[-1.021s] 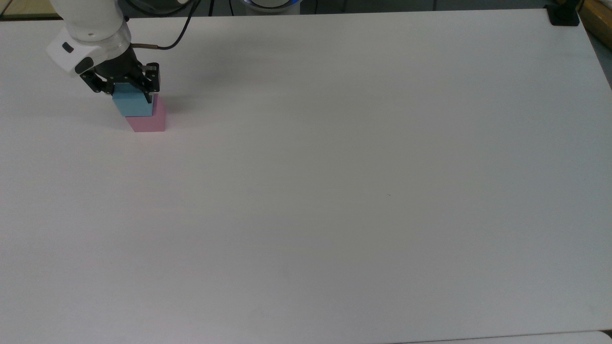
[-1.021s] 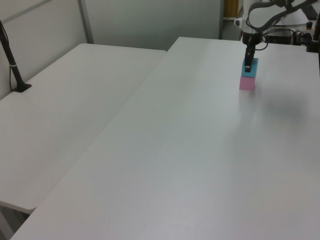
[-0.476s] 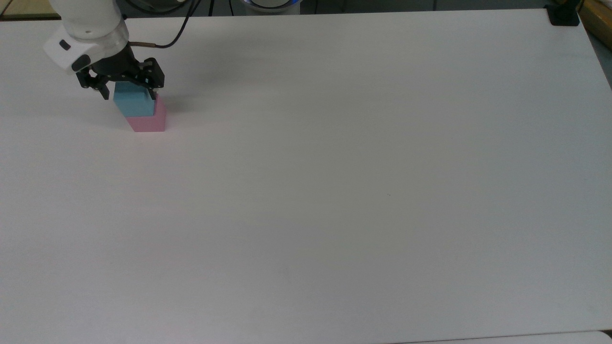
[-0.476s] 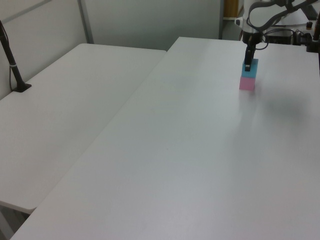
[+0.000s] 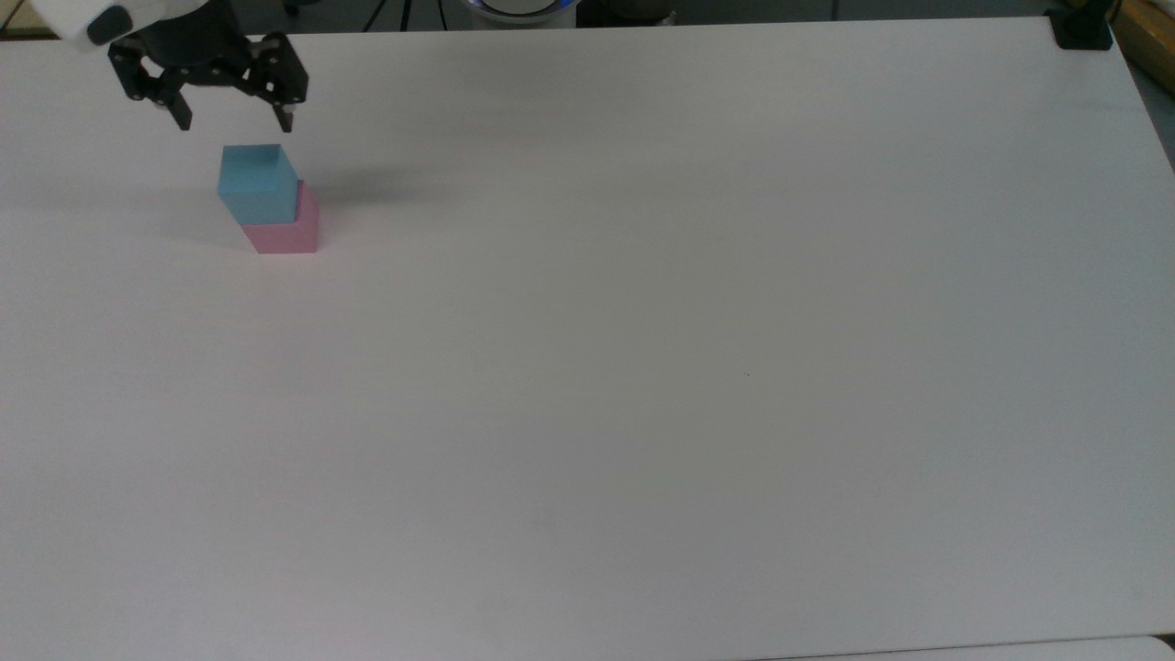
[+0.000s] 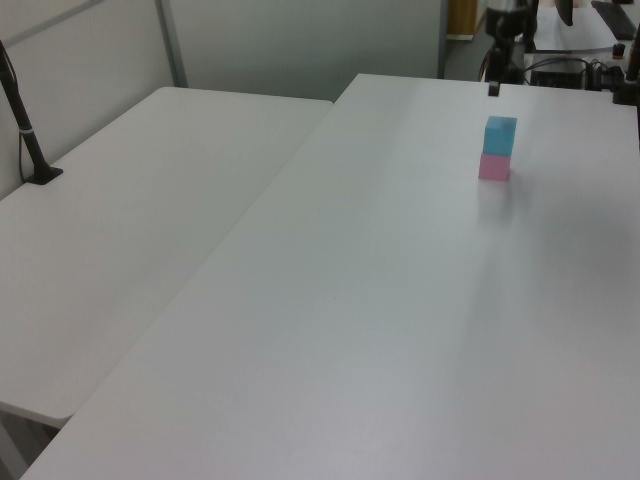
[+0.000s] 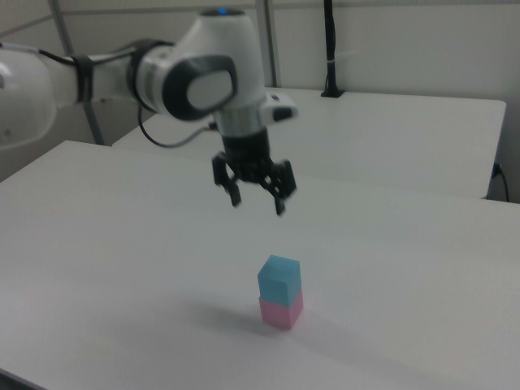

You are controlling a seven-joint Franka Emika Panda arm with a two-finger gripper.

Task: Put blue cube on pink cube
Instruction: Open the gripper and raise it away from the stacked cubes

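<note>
Resting on pink cube (image 5: 283,231), blue cube (image 5: 257,184) sits sl. offset toward the top view's left, both on white tabletop (image 5: 643,367). Hanging above stack w/ fingers spread apart & holding nothing: end effector (image 7: 258,199), clearest in right view. Showing 2nd table (image 6: 120,220) alongside in left view.

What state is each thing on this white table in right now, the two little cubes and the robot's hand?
blue cube: resting on top of the pink cube, set slightly off its edges, free of the hand.
pink cube: flat on the table, carrying the blue cube.
hand: open, empty, above the stack and clear of it.
</note>
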